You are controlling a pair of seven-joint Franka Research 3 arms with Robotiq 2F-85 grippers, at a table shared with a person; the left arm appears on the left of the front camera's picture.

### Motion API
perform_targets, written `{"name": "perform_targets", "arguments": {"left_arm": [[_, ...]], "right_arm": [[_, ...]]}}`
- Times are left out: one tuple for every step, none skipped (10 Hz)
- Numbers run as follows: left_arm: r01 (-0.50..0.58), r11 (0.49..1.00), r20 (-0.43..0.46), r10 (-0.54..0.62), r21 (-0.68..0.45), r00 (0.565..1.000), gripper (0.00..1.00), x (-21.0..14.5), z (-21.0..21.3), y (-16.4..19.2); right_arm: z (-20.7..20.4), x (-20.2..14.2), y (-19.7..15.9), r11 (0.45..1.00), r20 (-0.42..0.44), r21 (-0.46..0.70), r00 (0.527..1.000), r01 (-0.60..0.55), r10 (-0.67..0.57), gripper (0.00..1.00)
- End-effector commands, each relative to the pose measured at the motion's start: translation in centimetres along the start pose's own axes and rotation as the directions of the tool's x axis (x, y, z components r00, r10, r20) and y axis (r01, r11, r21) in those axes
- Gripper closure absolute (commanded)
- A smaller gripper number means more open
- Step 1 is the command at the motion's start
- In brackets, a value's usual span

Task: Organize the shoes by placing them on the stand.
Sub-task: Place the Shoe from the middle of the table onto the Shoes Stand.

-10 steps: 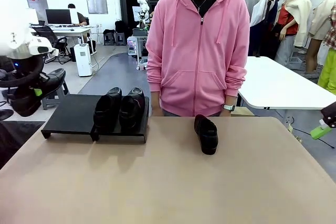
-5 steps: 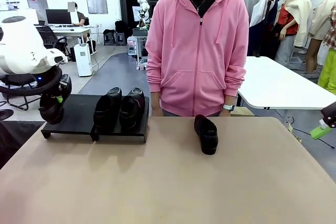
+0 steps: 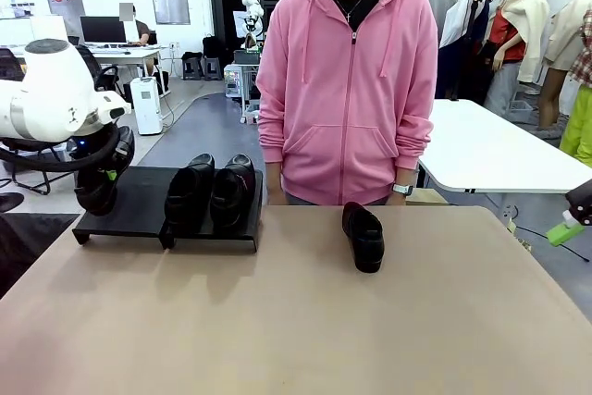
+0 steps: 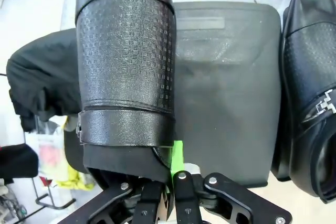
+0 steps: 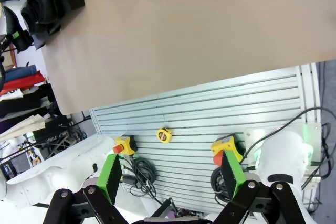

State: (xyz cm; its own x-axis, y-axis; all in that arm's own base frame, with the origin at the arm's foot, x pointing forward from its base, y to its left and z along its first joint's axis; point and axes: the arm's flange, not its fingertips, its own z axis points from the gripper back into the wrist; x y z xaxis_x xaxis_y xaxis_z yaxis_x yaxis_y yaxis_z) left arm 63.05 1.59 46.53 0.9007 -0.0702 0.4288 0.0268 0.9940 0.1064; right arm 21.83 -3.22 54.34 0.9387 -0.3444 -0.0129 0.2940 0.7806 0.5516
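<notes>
Clenched the left gripper (image 4: pixel 170 165) on the back rim of one shoe (image 4: pixel 126 61), toe pointing away from the wrist, at the left of the front frame. Hung it over the outer left end of the stand (image 4: pixel 226 87), partly past the platform's edge in the wrist frame. Could not tell whether the sole touched the platform yet.

Judged the step in hand as setting this shoe down on the bare left section. Would do best to shift it inward first, bring the sole flat and level, and line the toe up with the two shoes (image 3: pixel 190 193) already on the right section. Should release only once the weight rests on the platform.

Needed to watch the stand's left edge under the shoe, and the nearest placed shoe (image 4: pixel 310 93) at the right of the wrist frame. Had open platform between the two, enough for this shoe.

Had the right gripper (image 5: pixel 170 176) spread wide and empty, off beyond the table's edge. Saw one more shoe (image 3: pixel 363 236) on the table (image 3: pixel 296 321) right of centre, well apart from the stand, just before the person (image 3: pixel 347 90) at the far side.
</notes>
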Motion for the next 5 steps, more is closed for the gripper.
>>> {"name": "perform_targets", "arguments": {"left_arm": [[-0.004, 1.000, 0.018, 0.004, 0.006, 1.000, 1.00, 0.06, -0.17, -0.68], [0.000, 1.000, -0.001, 0.000, 0.005, 1.000, 1.00, 0.04, -0.23, -0.94], [0.004, 1.000, -0.023, -0.004, 0.005, 1.000, 1.00, 0.08, -0.35, -1.07], [-0.001, 1.000, -0.031, 0.001, 0.007, 1.000, 0.72, 0.13, -0.42, -1.12], [0.002, 1.000, -0.032, -0.002, 0.006, 0.999, 0.14, 0.14, -0.43, -1.04]], "right_arm": [[0.25, -0.06, 0.51, 0.999, -0.005, 0.032, 1.000, 0.012, -0.011, 0.00], [0.25, -0.06, 0.51, 0.999, -0.005, 0.032, 1.000, 0.012, -0.011, 0.00], [0.25, -0.06, 0.51, 0.999, -0.005, 0.032, 1.000, 0.012, -0.011, 0.00], [0.25, -0.06, 0.51, 0.999, -0.005, 0.032, 1.000, 0.012, -0.011, 0.00], [0.25, -0.06, 0.51, 0.999, -0.005, 0.032, 1.000, 0.012, -0.011, 0.00]]}}
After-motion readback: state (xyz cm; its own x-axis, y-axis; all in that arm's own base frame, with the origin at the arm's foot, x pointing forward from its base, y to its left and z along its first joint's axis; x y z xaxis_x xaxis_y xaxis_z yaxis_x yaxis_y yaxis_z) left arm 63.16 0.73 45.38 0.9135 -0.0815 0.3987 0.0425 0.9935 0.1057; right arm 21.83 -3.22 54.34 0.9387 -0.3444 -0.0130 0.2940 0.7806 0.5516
